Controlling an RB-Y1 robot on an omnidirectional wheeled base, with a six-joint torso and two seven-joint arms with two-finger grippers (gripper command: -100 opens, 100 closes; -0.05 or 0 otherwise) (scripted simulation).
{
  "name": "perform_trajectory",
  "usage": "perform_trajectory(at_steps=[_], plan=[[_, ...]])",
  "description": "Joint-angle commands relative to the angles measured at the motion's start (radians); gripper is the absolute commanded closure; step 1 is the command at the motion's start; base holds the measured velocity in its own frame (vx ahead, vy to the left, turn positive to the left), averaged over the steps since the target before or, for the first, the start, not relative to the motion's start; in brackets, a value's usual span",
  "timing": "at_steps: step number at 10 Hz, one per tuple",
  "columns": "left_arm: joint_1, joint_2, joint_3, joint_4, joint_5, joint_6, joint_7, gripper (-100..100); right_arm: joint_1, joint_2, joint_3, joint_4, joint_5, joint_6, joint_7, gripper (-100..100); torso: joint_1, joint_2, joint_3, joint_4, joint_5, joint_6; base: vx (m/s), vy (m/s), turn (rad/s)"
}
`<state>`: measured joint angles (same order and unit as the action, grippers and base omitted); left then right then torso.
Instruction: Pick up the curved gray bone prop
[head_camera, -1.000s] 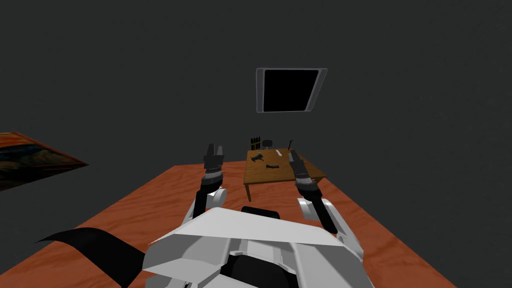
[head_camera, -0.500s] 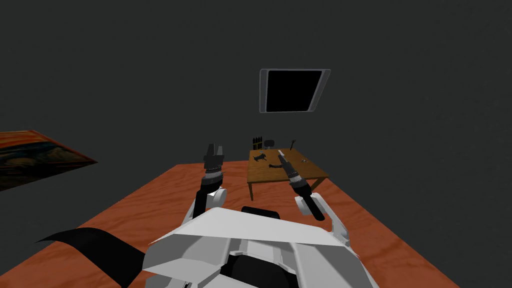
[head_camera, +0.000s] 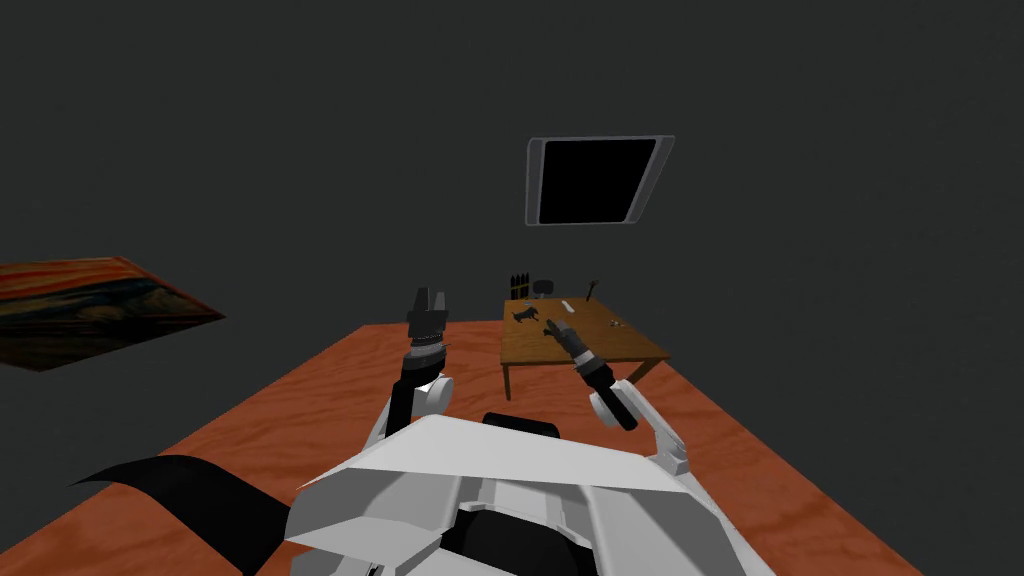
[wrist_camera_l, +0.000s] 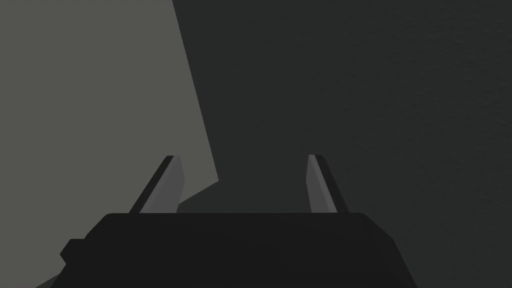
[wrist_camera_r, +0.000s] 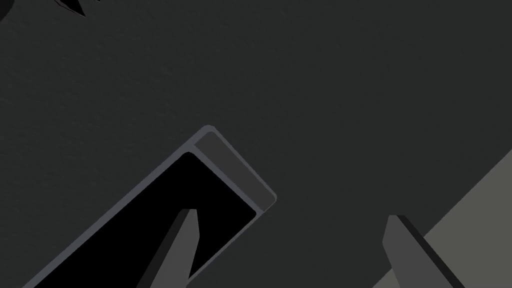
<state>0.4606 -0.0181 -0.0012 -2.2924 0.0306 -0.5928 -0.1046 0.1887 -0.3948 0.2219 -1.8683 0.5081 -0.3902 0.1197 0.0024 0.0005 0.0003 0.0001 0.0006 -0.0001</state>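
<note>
A small wooden table (head_camera: 610, 345) stands ahead of me on the red-brown floor. On its top lie a dark animal-like figure (head_camera: 524, 316), a short white stick (head_camera: 566, 304) and a small dark curved piece (head_camera: 546, 332), likely the bone prop, mostly hidden by my right gripper (head_camera: 553, 325). That gripper is still short of the table, in front of its left half in my view, and its fingers stand open (wrist_camera_r: 291, 215), pointing at the wall. My left gripper (head_camera: 428, 300) is raised to the left of the table, open and holding nothing (wrist_camera_l: 242, 157).
Dark bottles (head_camera: 518, 283), a round dark object (head_camera: 541, 287) and a dark tool (head_camera: 593, 290) stand along the table's back edge. A framed window with a black area (head_camera: 597, 181) is on the wall above. A red painting (head_camera: 90, 310) hangs at left.
My right arm has swung left from the table's right edge to its left half in my view, in front of the dark curved piece. The head view has shifted slightly. The left arm has stayed still.
</note>
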Motion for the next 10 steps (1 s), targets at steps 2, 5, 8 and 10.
perform_trajectory(at_steps=[2,5,8,10], plan=[[0.0,0.0,0.0,0.0,0.0,0.0,0.0,0,-0.038,-0.045,0.028,0.077,0.059,0.023,0.034,-100,0.001,0.0,0.0,0.0,0.0,0.0,-0.018,0.054,0.106],[0.0,0.0,0.0,0.0,0.0,0.0,0.0,0,-0.087,-0.105,0.062,0.187,0.136,0.048,0.08,-100,0.0,0.0,0.0,0.0,0.0,0.0,-0.017,0.035,0.136],[0.0,0.0,0.0,0.0,0.0,0.0,0.0,0,-0.133,-0.164,0.094,0.295,0.209,0.072,0.127,-100,-0.002,0.0,0.0,0.0,0.0,0.0,-0.008,0.024,0.123],[0.0,0.0,0.0,0.0,0.0,0.0,0.0,0,-0.154,-0.192,0.108,0.361,0.244,0.083,0.151,-100,-0.001,0.0,0.0,0.0,0.0,0.0,-0.007,0.022,0.185]])
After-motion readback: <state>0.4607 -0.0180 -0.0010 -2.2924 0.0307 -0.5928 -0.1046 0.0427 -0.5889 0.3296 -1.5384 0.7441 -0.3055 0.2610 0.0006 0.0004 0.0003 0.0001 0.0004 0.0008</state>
